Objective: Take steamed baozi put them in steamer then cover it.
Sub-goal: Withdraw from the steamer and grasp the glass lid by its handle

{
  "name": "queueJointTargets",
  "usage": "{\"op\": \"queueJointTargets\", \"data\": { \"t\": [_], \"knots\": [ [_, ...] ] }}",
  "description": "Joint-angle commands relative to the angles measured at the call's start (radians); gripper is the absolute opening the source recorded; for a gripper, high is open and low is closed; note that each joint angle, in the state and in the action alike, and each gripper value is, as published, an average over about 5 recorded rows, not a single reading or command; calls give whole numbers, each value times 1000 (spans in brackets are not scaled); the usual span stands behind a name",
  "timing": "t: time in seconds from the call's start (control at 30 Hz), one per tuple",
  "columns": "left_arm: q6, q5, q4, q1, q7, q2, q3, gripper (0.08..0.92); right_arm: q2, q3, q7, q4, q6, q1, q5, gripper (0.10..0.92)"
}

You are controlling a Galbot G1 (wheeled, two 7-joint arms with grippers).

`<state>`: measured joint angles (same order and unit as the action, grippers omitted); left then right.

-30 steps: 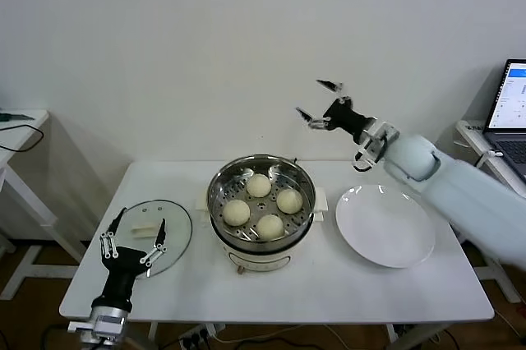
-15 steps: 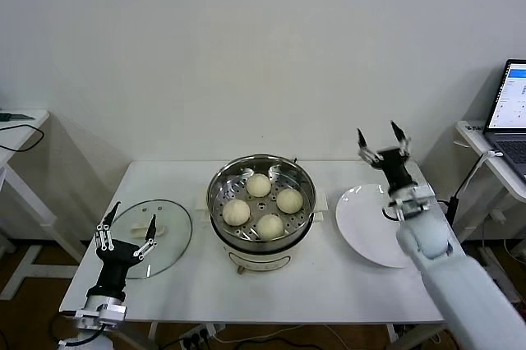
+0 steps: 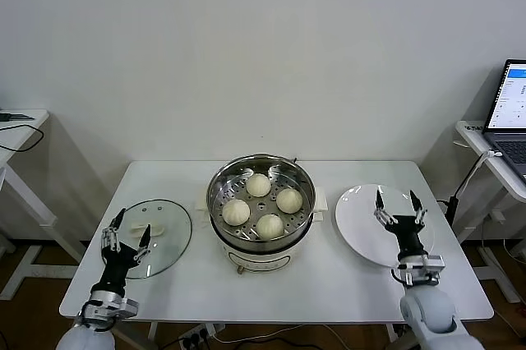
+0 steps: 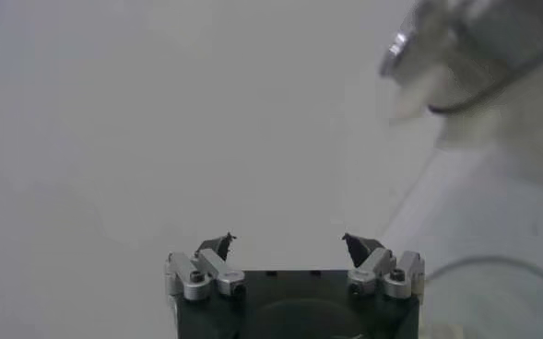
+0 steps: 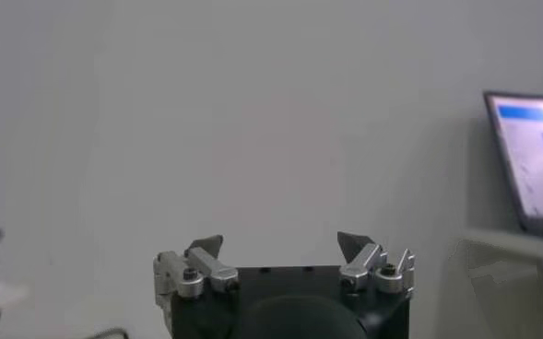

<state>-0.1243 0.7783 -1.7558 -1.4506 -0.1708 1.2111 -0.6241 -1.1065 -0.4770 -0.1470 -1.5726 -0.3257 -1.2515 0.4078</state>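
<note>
Several cream-white baozi (image 3: 261, 206) sit on the perforated tray inside the shiny steel steamer (image 3: 260, 173) at the table's middle. The glass cover (image 3: 160, 237) with its white handle lies flat on the table to the steamer's left. My left gripper (image 3: 126, 233) is open and empty, pointing level toward the back wall at the front left, over the cover's near edge. My right gripper (image 3: 398, 204) is open and empty, pointing about level toward the back wall at the front right, over the white plate. Its wrist view (image 5: 280, 243) shows only the wall between its fingers; the left wrist view (image 4: 286, 240) does too.
An empty white plate (image 3: 362, 223) lies right of the steamer. A laptop (image 3: 508, 112) stands on a side table at the far right. Another small table (image 3: 16, 124) is at the far left. The steamer's rim (image 4: 409, 41) shows in the left wrist view.
My right arm has swung down from high behind the steamer to low at the front right over the plate. My left gripper has sunk a little lower by the cover.
</note>
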Motion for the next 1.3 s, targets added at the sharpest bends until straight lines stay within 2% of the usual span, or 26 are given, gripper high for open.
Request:
{"op": "queueJointTargets", "data": {
  "t": [0.03, 0.27, 0.5, 0.8, 1.3],
  "knots": [
    [4, 377, 260, 126, -54, -7, 40, 823, -64, -67, -3, -20, -3, -114, -33, 823],
    [5, 518, 365, 195, -123, 12, 32, 823, -84, -57, -1, -18, 5, -106, -56, 823],
    [19, 542, 417, 225, -132, 7, 32, 823, -98, -44, 0, -11, 11, -90, -71, 823],
    [21, 535, 446, 251, -142, 14, 34, 823, -106, -35, 2, -3, 10, -80, -82, 823],
    [46, 493, 406, 271, -139, 23, 54, 823, -123, -29, 10, 14, 1, -76, -100, 823]
  ]
}}
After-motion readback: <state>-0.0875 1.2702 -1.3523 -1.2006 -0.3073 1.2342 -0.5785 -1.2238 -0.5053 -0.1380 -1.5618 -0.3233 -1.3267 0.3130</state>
